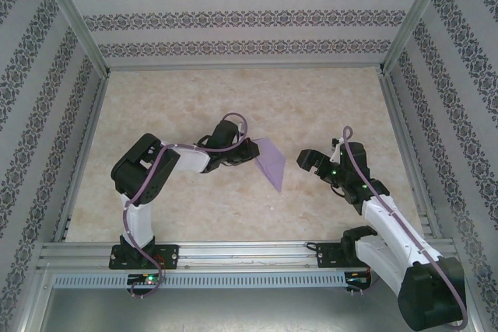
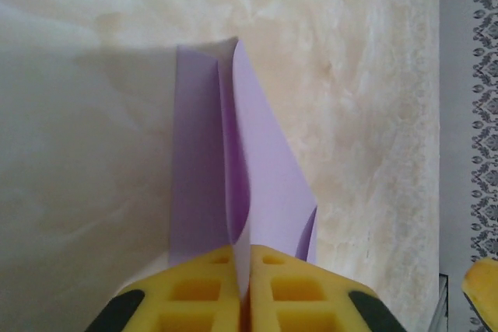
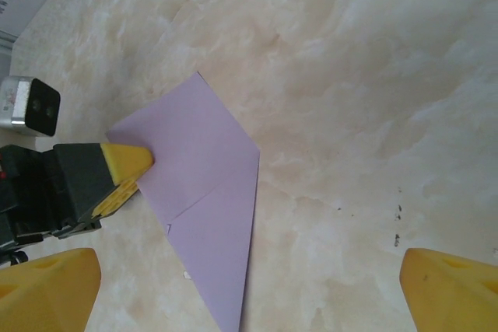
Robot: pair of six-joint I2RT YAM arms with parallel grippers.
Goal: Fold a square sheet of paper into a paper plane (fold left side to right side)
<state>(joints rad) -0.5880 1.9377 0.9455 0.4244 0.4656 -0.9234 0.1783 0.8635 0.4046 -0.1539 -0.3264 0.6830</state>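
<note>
The lavender sheet of paper [image 1: 270, 162] is folded into a flat, pointed, plane-like shape with its tip toward the near edge of the table. My left gripper [image 1: 247, 149] is shut on its left edge. In the left wrist view the yellow pads [image 2: 296, 285] of the left gripper [image 2: 247, 258] pinch the paper [image 2: 264, 161], and its layers gape slightly beyond them. My right gripper [image 1: 307, 162] stands open just right of the paper, not touching it. In the right wrist view the paper [image 3: 206, 192] lies ahead of the right gripper [image 3: 247, 289], with the left gripper's yellow fingertip [image 3: 124, 162] on its left corner.
The marble-patterned table [image 1: 233, 106] is walled on three sides by patterned panels [image 1: 233, 17]. Aluminium rails [image 1: 233, 253] run along the near edge where both arm bases are bolted. A small white speck [image 3: 185, 274] lies by the paper.
</note>
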